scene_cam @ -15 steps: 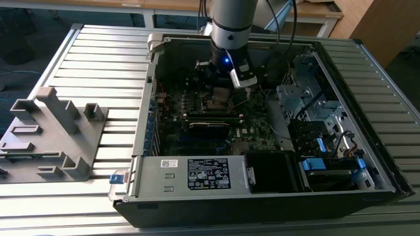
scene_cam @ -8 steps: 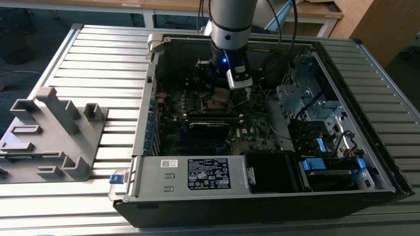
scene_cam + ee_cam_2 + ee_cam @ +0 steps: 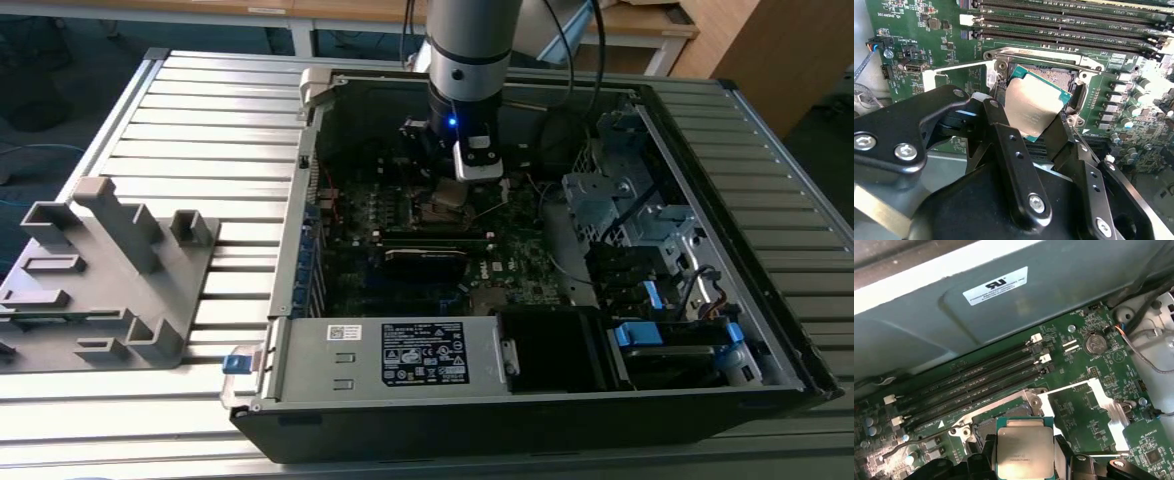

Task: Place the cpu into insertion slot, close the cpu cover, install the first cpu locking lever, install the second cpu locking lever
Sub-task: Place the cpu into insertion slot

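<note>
Fingers (image 3: 1000, 131) grip cpu (image 3: 1031, 107) by its edges, tilted over the open socket (image 3: 1051, 71) on the motherboard (image 3: 929, 35) inside the PC case (image 3: 287, 260); cpu cover (image 3: 1109, 410) flipped open

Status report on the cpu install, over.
Gripper shut on cpu. Cpu tilted above socket, not seated. Cover open, to the side. Nothing blocking.

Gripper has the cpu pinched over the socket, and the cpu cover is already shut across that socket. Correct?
Not quite. The cpu cover is not shut: the first wrist view shows it swung open beside the socket, and in the second wrist view the socket lies bare. The rest holds: the gripper has the cpu pinched, tilted, over the socket.
</note>
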{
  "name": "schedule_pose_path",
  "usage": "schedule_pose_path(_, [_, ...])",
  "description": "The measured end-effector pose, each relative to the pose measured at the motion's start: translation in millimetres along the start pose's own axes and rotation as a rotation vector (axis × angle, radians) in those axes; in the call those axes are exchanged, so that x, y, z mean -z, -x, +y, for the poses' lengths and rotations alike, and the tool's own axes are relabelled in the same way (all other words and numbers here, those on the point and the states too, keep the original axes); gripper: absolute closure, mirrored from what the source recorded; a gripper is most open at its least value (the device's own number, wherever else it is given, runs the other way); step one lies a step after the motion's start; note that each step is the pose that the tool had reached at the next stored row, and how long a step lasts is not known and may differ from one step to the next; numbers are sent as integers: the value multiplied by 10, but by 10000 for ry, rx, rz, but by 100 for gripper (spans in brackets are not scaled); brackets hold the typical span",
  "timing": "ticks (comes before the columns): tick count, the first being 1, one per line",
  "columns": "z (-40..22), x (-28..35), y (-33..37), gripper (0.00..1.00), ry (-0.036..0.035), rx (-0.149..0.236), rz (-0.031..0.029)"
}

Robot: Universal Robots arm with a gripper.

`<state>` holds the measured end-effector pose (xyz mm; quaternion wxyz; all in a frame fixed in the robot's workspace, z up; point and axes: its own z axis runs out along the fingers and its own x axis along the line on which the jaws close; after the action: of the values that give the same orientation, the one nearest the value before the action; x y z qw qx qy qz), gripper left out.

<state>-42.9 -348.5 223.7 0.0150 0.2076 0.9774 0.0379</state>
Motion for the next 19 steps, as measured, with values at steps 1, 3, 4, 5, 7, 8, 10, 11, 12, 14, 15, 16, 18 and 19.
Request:
schedule_pose_path(1, [0,0,0,46,0,-3,-1])
schedule_pose_path(3, [0,0,0,46,0,-7,-1])
schedule_pose_path(4, [0,0,0,46,0,-9,-1])
schedule_pose_path(5, [0,0,0,46,0,-10,-1])
schedule_pose_path(7, [0,0,0,46,0,-13,-1])
schedule_pose_path(8, [0,0,0,46,0,-15,-1])
schedule_pose_path(10, [0,0,0,46,0,-20,-2])
schedule_pose_path(11, [0,0,0,46,-1,-87,-8])
schedule_pose_path(12, [0,-1,-1,46,-2,-209,-17])
schedule_pose_path(14, [0,-3,-1,46,-7,-525,-43])
schedule_pose_path(15, [0,-3,0,46,-9,-674,-54])
schedule_pose_path(16, [0,-3,0,46,-10,-714,-57])
schedule_pose_path(18, [0,-3,0,46,-10,-728,-59])
schedule_pose_path(19, [0,-3,0,46,-10,-739,-60])
